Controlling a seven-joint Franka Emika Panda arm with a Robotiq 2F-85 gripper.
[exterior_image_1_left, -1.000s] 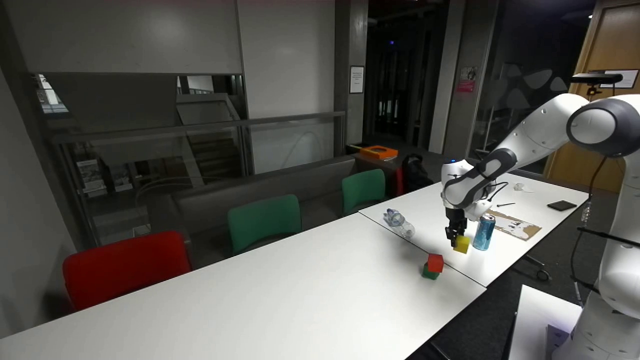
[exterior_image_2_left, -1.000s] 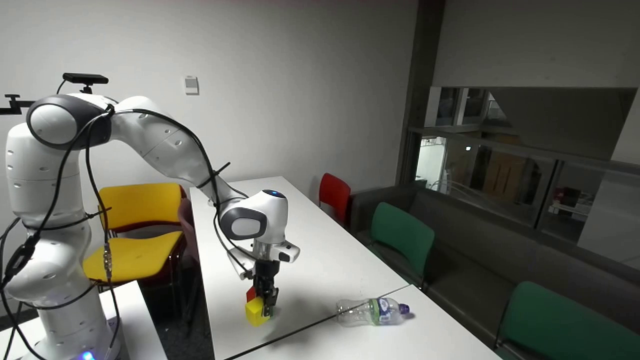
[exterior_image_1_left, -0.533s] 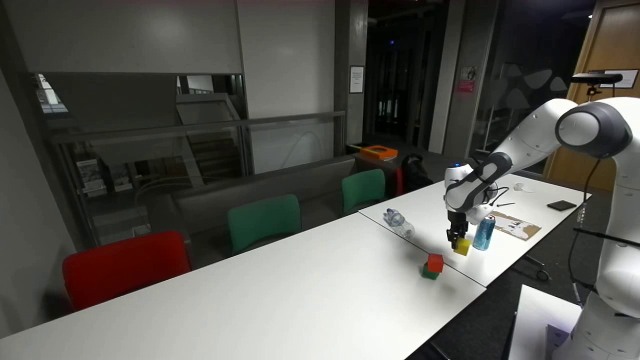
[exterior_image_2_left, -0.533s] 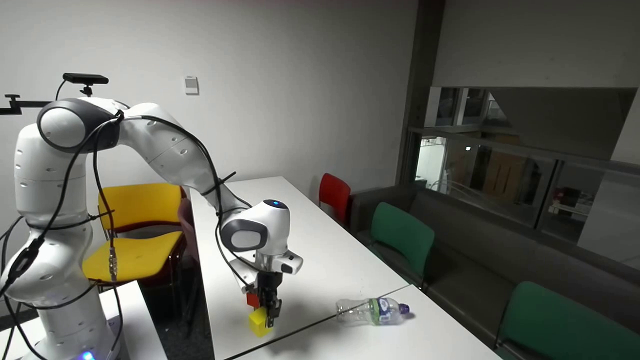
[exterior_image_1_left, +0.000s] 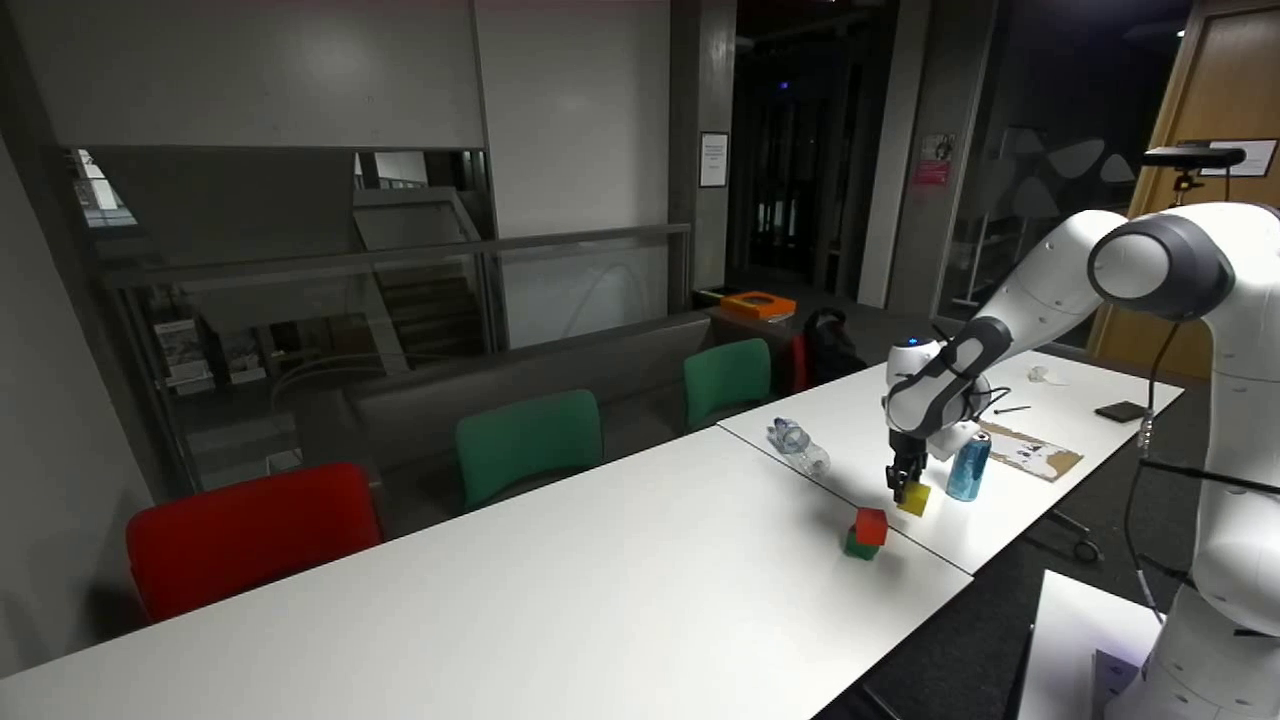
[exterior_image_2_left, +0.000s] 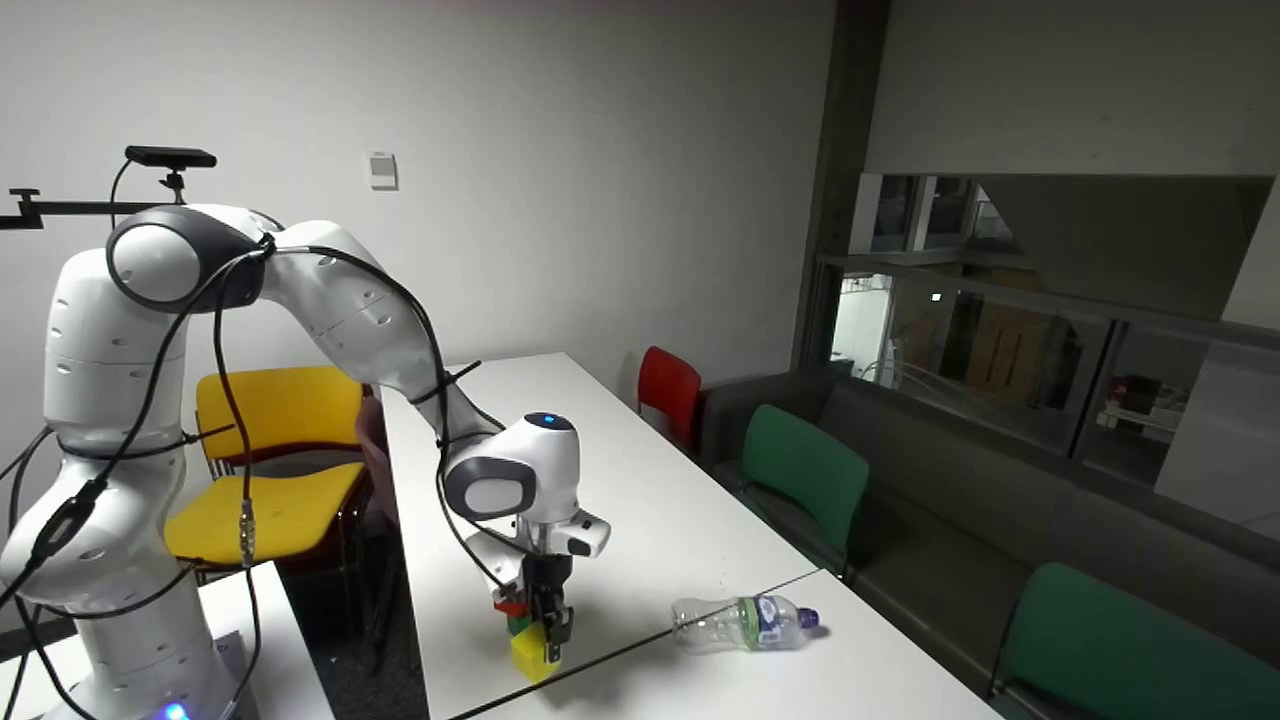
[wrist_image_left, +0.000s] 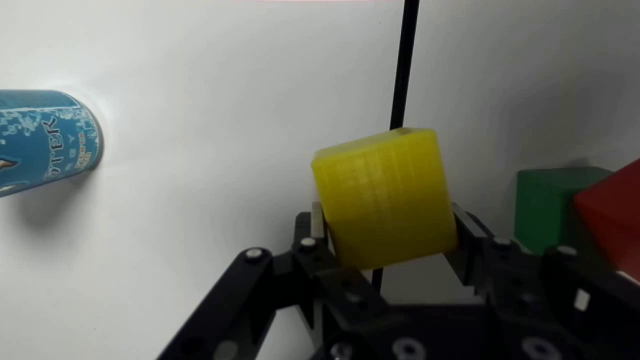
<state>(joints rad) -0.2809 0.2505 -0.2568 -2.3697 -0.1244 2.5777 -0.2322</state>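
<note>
Tool (wrist_image_left: 390, 222) is clamped on the yellow cube (wrist_image_left: 385, 195), which sits slightly askew in its jaws, just by the black seam (wrist_image_left: 404, 65) in the desk (exterior_image_1_left: 600, 580). Red block (exterior_image_1_left: 871, 525) sits on green block (exterior_image_1_left: 860, 549) near the cube; blue can (wrist_image_left: 47, 140) stands apart on the opposite side. Step in hand reads as a carry: hold grip steady, move slow, keep the nearer jaw off those two blocks. If the cube needs squaring, rotate the tool rather than nudging it against anything. Gap under the cube is hard to judge, so lower gently.
</note>
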